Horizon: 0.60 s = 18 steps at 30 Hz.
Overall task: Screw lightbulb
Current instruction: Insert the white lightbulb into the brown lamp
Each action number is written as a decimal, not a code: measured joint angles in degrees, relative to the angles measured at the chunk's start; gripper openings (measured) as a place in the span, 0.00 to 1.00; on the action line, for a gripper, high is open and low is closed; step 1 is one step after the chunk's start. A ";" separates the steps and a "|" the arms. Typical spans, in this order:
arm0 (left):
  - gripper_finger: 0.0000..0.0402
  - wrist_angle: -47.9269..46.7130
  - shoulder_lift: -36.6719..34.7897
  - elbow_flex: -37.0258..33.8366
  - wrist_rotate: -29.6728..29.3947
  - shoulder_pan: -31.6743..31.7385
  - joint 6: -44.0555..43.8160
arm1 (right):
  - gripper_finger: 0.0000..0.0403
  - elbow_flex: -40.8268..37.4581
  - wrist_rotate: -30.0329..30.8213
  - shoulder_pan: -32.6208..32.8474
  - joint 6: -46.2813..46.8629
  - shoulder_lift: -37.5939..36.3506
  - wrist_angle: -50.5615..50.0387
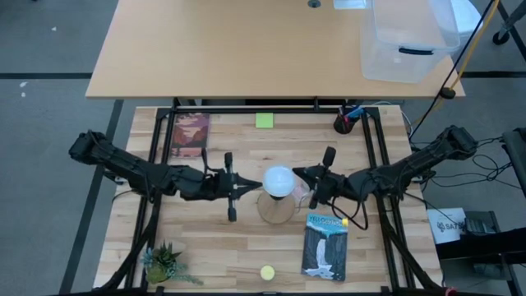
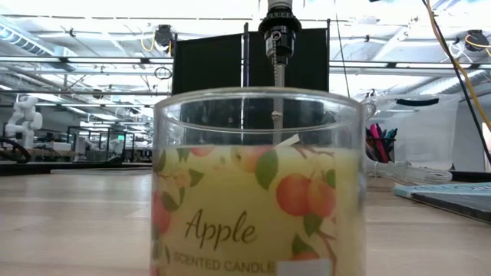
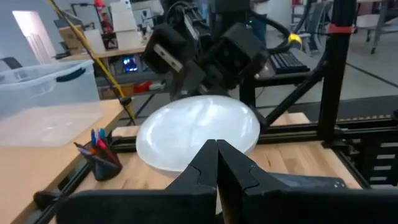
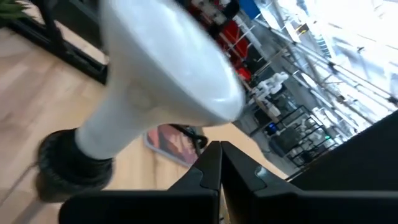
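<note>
Left gripper (image 1: 246,188), fingers pressed together on nothing, sits at nine o'clock of the lightbulb (image 1: 279,181). Bulb stands at table centre, neck down in the black socket (image 4: 65,163): white frosted globe, smooth. Likely light, slippery, fragile; best held gently around the globe's widest part. Right gripper (image 1: 306,182), at three o'clock, likewise pressed together.

light: bright, even | glare: ceiling lights (image 2: 92,31) | blur: lightbulb (image 4: 168,62)

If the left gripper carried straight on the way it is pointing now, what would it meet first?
Most likely the lightbulb: the shut left gripper points straight at its white globe, which is seated in the black socket. How much gap remains is hard to judge.
</note>
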 joint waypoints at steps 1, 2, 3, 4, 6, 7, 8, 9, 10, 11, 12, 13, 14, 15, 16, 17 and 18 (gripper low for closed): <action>0.00 0.01 0.00 0.02 -0.40 -0.26 0.03 | 0.00 0.00 -0.26 -0.08 -0.80 0.00 0.62; 0.00 0.12 -0.02 0.02 -0.51 -0.54 0.03 | 0.00 -0.01 -0.24 -0.20 -1.77 0.00 1.41; 0.00 0.15 -0.02 0.02 -0.56 -0.81 0.05 | 0.00 0.00 -0.39 -0.31 -2.60 0.00 2.08; 0.00 0.13 -0.02 0.02 -0.56 -1.05 0.10 | 0.00 0.00 -0.44 -0.35 -3.36 -0.02 2.59; 0.00 0.08 0.01 0.02 -0.56 -1.37 0.11 | 0.00 0.00 -0.71 -0.35 -4.64 -0.02 3.19; 0.00 0.14 0.19 0.02 -0.42 -1.39 0.11 | 0.00 0.00 -1.51 -0.35 -4.98 -0.02 3.34; 0.00 0.29 0.49 0.02 0.24 -1.27 0.09 | 0.00 0.00 -2.17 -0.35 -5.26 -0.02 3.60; 0.00 0.49 0.83 0.02 1.05 -1.17 0.09 | 0.00 0.00 -2.93 -0.35 -5.47 -0.02 3.89; 0.00 0.53 1.28 0.02 1.56 -1.14 0.09 | 0.00 0.00 -3.23 -0.35 -5.58 -0.02 4.24; 0.00 0.71 1.80 0.02 1.80 -1.09 0.09 | 0.00 0.00 -3.25 -0.35 -5.76 -0.02 4.53; 0.00 1.17 2.19 0.02 1.92 -0.88 0.08 | 0.00 0.00 -3.16 -0.35 -5.78 -0.02 4.48; 0.00 1.32 2.46 0.02 2.00 -0.79 0.05 | 0.00 0.00 -3.27 -0.35 -5.76 -0.02 4.49; 0.00 1.33 2.54 0.02 2.00 -0.66 -0.13 | 0.00 0.00 -3.28 -0.35 -5.78 -0.02 4.47; 0.00 1.37 2.62 0.02 2.20 -0.51 -0.21 | 0.00 0.00 -3.18 -0.37 -5.78 -0.02 4.47; 0.00 1.34 2.64 0.02 2.28 -0.38 -0.35 | 0.00 0.00 -3.05 -0.37 -5.78 -0.02 4.40; 0.00 1.25 2.64 0.02 2.30 -0.26 -0.38 | 0.00 0.00 -3.01 -0.37 -5.78 -0.02 4.36; 0.00 1.23 2.64 0.02 2.34 -0.11 -0.51 | 0.00 0.00 -2.97 -0.35 -5.75 -0.02 4.32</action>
